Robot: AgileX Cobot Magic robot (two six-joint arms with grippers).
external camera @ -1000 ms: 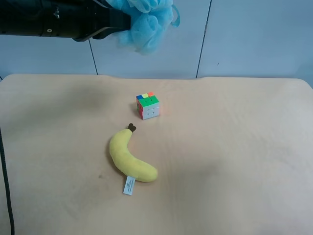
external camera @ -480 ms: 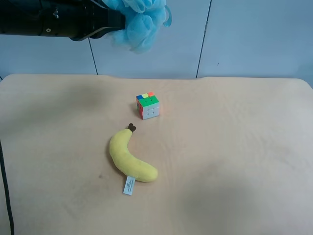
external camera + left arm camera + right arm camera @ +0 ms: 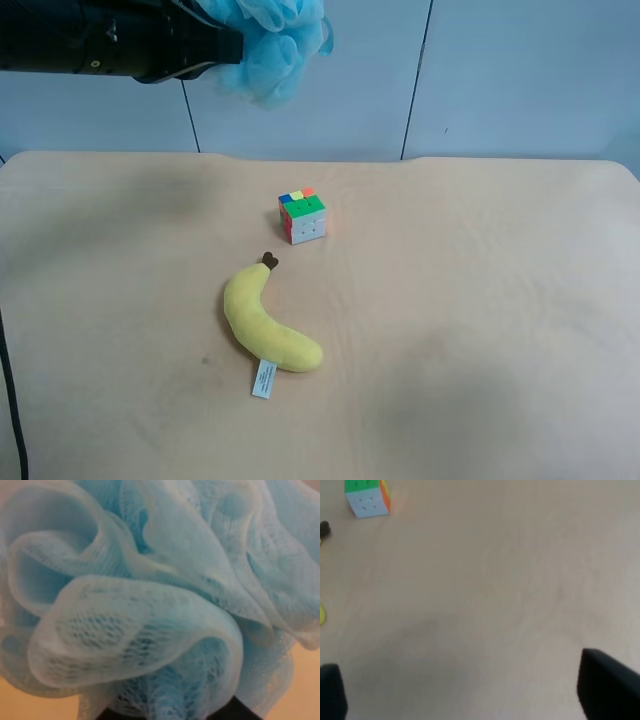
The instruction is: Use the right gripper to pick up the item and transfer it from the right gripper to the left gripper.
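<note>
Fluffy blue pouf clamped tight in the left gripper, right gripper spread wide apart above the table, puzzle cube well apart from it

Bath pouf: top cut by exterior view's upper edge. It fills left wrist view, blurred, hiding left gripper fingertips. Right gripper: only finger ends in frame. Puzzle cube, plush banana cropped. Banana tag print unreadable.

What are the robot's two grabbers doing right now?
Left gripper: closed on the fluffy light-blue mesh bath pouf.
Right gripper: open, holding nothing.
</note>
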